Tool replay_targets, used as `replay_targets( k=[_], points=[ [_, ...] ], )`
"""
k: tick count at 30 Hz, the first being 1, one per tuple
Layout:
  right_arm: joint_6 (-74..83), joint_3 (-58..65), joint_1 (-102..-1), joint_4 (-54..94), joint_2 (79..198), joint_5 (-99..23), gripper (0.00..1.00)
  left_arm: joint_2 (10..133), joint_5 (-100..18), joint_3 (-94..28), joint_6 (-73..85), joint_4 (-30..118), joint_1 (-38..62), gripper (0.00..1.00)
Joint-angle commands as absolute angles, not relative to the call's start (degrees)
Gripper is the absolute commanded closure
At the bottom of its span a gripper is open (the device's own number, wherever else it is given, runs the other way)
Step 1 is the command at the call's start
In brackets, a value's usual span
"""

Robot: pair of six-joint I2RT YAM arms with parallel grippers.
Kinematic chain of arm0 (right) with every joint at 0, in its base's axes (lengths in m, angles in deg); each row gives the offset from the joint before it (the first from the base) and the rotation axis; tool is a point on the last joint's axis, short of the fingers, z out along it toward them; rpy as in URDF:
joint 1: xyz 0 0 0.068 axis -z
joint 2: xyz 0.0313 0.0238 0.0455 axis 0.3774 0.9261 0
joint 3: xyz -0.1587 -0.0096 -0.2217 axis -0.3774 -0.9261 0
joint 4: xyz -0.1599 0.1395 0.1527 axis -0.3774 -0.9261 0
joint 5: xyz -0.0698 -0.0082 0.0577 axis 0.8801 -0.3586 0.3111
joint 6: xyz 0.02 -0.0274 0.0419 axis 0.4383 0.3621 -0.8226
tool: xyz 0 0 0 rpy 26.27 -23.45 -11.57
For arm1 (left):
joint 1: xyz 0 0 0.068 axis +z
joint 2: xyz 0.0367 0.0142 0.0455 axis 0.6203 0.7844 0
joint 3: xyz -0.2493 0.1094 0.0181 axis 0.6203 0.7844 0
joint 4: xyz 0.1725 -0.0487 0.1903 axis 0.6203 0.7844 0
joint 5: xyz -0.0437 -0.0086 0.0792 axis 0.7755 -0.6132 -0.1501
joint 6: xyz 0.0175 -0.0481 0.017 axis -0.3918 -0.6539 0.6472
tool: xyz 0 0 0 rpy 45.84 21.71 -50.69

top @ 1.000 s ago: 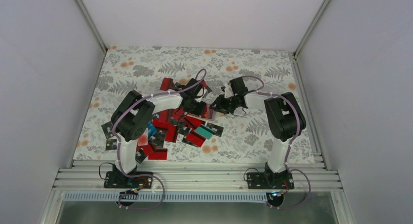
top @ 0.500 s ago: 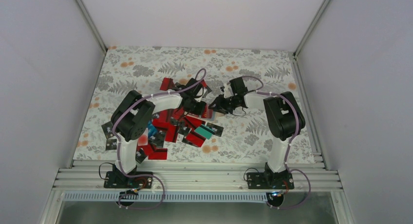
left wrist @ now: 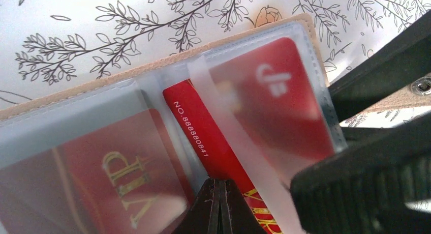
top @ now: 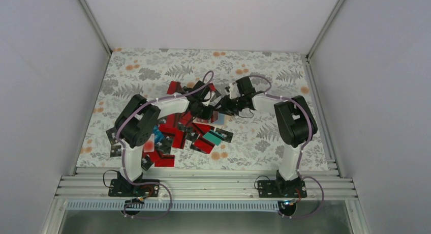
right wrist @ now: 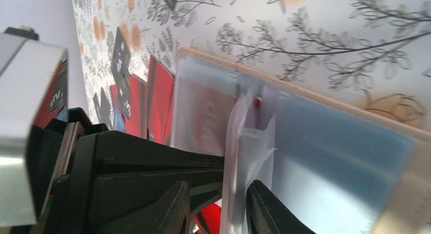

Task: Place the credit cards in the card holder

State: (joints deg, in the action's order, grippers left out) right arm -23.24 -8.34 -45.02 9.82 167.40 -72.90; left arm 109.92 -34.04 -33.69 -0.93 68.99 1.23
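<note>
The tan card holder [left wrist: 152, 66] lies open on the floral mat, its clear sleeves up; it also shows in the top view [top: 221, 118] and the right wrist view [right wrist: 330, 152]. My left gripper [left wrist: 219, 185] is shut on a red card [left wrist: 203, 137] whose far end sits in the mouth of a sleeve. My right gripper [right wrist: 218, 203] is open, its jaws astride a raised clear sleeve flap [right wrist: 249, 142] that touches only the right one. In the top view the left gripper [top: 209, 111] and the right gripper [top: 222, 106] meet over the holder. Two sleeves hold red cards [left wrist: 112, 178].
A pile of loose red, black and teal cards [top: 175, 132] lies left of and in front of the holder, under the left arm. A teal card [top: 213, 138] lies at its right edge. Black cards [top: 113, 135] lie at the mat's left side.
My right gripper has moved left and a little away, closing in on the left gripper over the holder. The holder's pale sleeves now show below both grippers. The left arm has barely moved.
</note>
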Motion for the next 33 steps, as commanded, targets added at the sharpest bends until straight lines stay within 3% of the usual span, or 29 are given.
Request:
replay_targets(
  k=[1, 14, 28, 33],
  points=[
    [-23.2, -6.0, -47.1, 9.2, 167.7, -74.9, 0.69, 107.5, -34.0, -34.3, -0.7, 71.1, 1.8, 0.98],
    [-23.7, -1.7, -49.7, 8.0, 170.6, -74.3, 0.69, 99.9, -37.8, -32.1, -0.4, 74.5, 4.7, 0.98],
    [-24.4, 10.5, -55.8, 5.9, 179.2, -75.8, 0.69, 84.2, -44.8, -19.8, -1.4, 76.7, 10.0, 0.97],
    [-20.7, 11.3, -56.1, 3.8, 175.9, -74.7, 0.67, 79.7, -44.8, -14.9, -2.5, 73.9, 10.1, 0.86]
  ],
)
